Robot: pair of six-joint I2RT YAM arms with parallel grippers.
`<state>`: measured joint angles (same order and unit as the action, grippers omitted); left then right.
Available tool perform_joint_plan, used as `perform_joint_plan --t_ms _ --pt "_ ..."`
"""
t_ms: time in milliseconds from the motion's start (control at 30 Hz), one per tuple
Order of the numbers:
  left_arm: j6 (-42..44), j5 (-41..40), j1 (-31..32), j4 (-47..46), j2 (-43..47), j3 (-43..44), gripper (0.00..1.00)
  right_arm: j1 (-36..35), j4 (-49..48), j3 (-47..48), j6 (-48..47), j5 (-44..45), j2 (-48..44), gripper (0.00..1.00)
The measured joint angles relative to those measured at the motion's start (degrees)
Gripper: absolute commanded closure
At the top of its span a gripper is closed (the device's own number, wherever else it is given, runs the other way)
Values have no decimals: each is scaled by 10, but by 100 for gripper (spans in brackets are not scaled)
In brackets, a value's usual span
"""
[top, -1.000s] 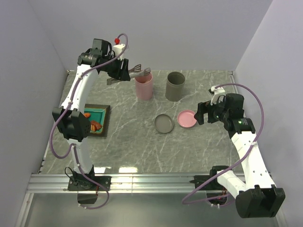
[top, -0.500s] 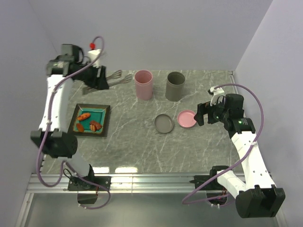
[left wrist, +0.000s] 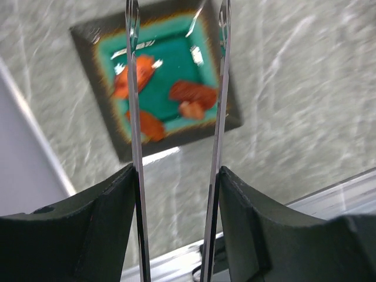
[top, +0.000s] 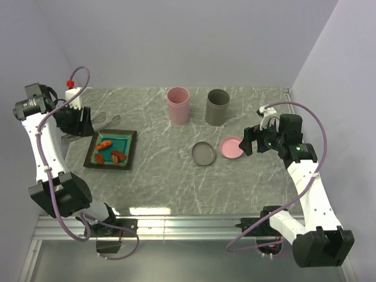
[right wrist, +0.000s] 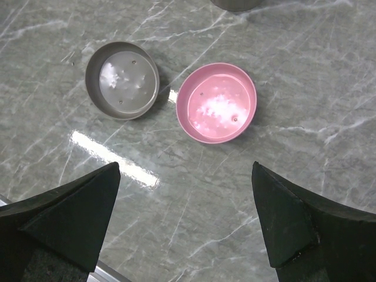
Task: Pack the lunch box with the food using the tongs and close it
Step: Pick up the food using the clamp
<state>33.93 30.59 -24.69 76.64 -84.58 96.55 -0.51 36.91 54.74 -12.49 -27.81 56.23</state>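
Note:
My left gripper [top: 79, 120] [left wrist: 177, 170] holds the tongs [top: 106, 121] [left wrist: 134, 88] part open, one slim metal arm against each finger. It hangs at the far left, and the tong tips reach over the teal tray [top: 130, 136] [left wrist: 232, 114]. The food [top: 104, 144] [left wrist: 191, 91] lies in the tray as three orange and red-brown pieces, apart from the tong tips. The lunch box shows as two open round tubs, pink [top: 178, 106] and grey [top: 217, 107]. My right gripper [top: 249, 141] [right wrist: 185, 170] stands open and empty above the table, near a pink lid [top: 232, 147] [right wrist: 216, 103].
A grey lid [top: 204, 153] [right wrist: 122, 79] lies left of the pink one, both hollow side up. Grey walls close the table at the left, back and right. A metal rail [top: 194, 226] runs along the near edge.
My left arm has swung left and forward with the tongs, from beside the pink tub at the back to the tray's left side. The right arm has not moved.

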Motion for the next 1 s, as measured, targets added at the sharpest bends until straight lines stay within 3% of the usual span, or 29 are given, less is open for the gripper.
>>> perform_joint_plan --t_ms 533,1000 --pt "201 -89 -51 4 -51 -51 41 -3 3 5 -5 -8 10 0" --pt "278 -114 -53 -41 -96 -80 44 -3 9 12 -5 -8 26 0"
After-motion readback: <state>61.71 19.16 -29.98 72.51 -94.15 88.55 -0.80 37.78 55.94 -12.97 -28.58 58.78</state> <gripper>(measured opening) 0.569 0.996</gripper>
